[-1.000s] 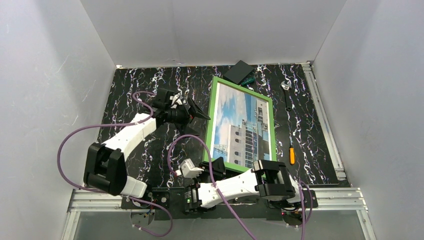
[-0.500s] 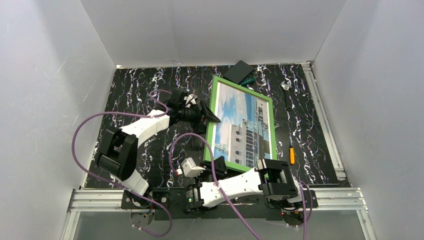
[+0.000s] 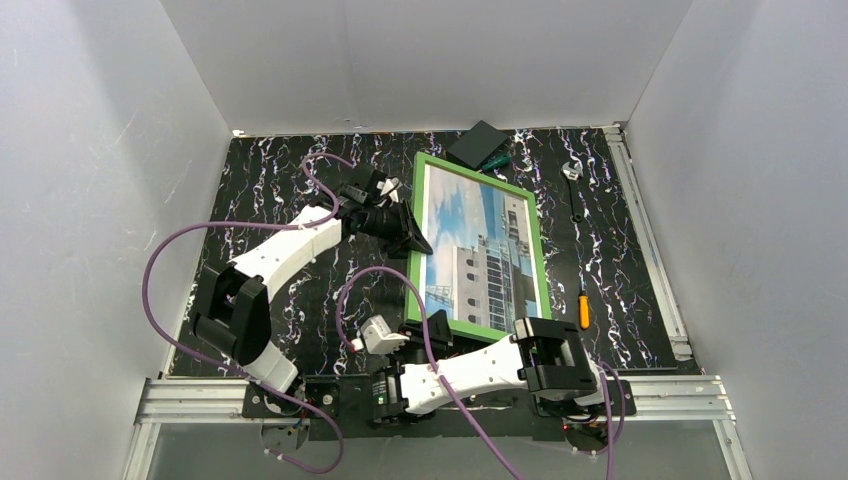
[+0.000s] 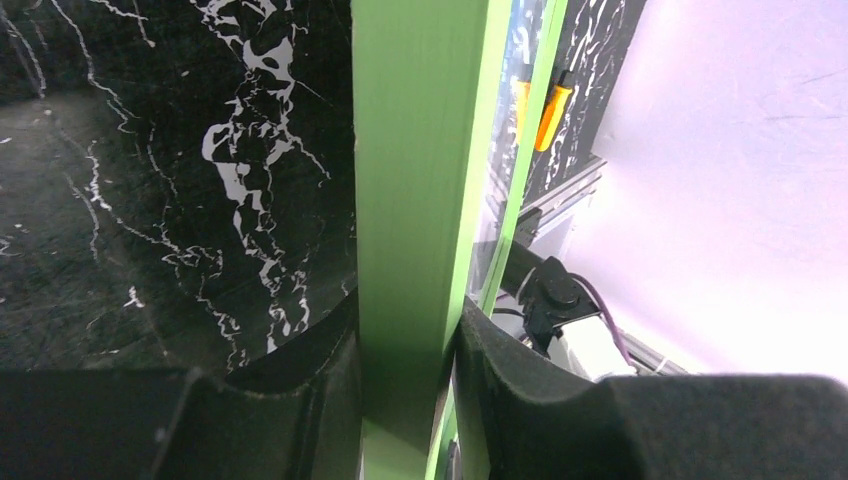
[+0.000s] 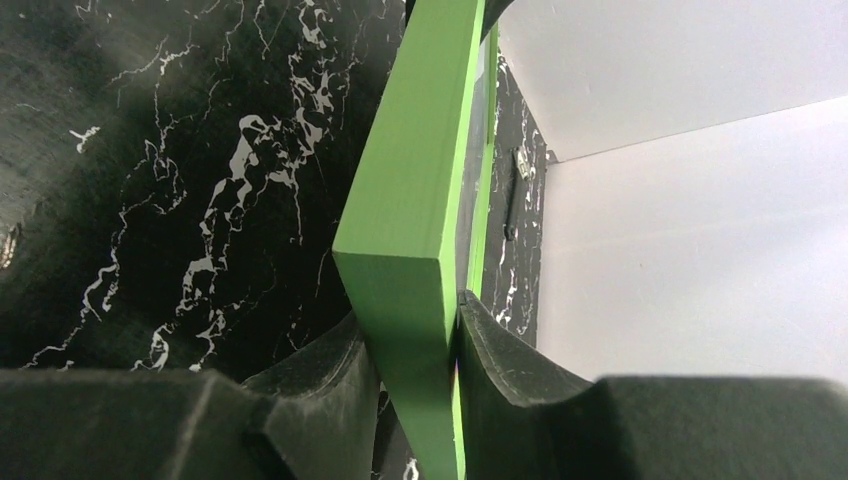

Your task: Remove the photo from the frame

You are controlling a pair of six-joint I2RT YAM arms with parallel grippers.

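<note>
left wrist view has my left claw [image 4: 405, 345] pinched onto the frame [image 4: 415, 150]: one pad lies against the outer face of the green rail and the other against its inner side, with no gap i can see, so i count it as holding that rail. right wrist view tells the same of my right claw [image 5: 408, 335], which grips the near corner of the frame, a pad on each side of the green wood. from the top external view the frame lies right of the middle of the table [image 3: 270, 180], slightly turned, my left claw about midway along its long left side and my right claw at the near left corner. the photo [image 3: 480, 250] sits inside it, face up, building and sky filling the opening out to the green border, so nothing of the real job is done: the print is not out. i cannot tell whether the frame rests flat or has its left edge raised off the table. as i judge it, i am at the very start, with both grips set; what is left is to turn the frame so its back can be reached, free whatever holds the print, and draw it clear. an orange-handled screwdriver [image 3: 584, 310] lies just beside the frame's right side, and a black box [image 3: 477, 143] at its far corner.
</note>
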